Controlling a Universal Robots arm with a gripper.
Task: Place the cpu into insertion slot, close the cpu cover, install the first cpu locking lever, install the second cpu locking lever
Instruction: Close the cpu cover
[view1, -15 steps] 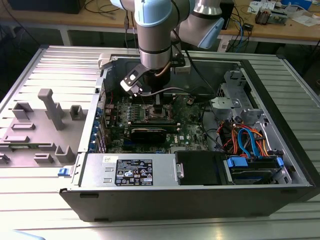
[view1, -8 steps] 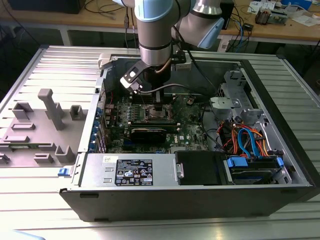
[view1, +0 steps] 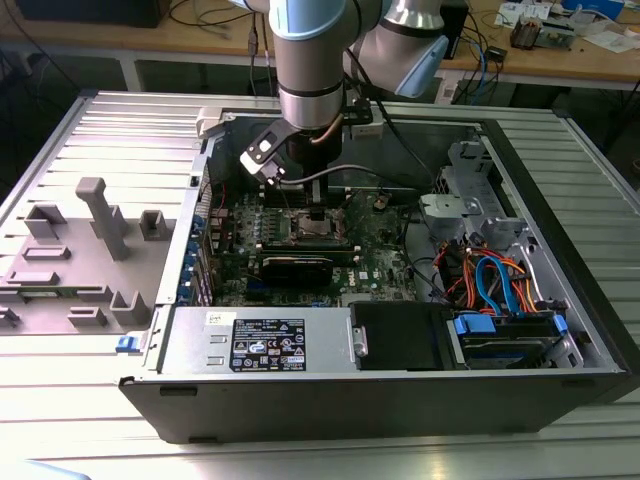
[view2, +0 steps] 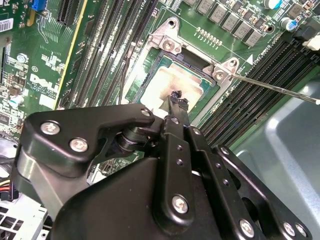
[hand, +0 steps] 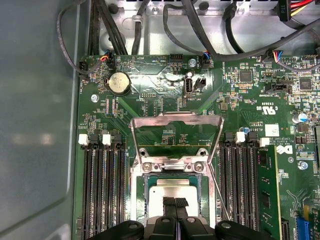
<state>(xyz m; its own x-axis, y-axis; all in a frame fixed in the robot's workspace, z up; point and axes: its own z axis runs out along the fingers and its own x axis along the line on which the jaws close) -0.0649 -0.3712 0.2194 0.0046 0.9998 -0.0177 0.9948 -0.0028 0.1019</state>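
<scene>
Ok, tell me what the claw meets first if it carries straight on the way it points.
Most likely the cpu: in the first wrist view the claw points its tips at the silvery top, seated in the insertion slot. Whether they touch it, I cannot tell.

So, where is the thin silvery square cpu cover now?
In the first wrist view the cpu cover stands flipped open beside the square insertion slot, between two banks of long black memory slots.

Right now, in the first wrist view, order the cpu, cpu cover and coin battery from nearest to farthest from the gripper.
1. cpu: in the insertion slot, right at the gripper.
2. cpu cover: standing open, just beyond the slot.
3. coin battery: beyond the cover, near the board's edge.
</scene>
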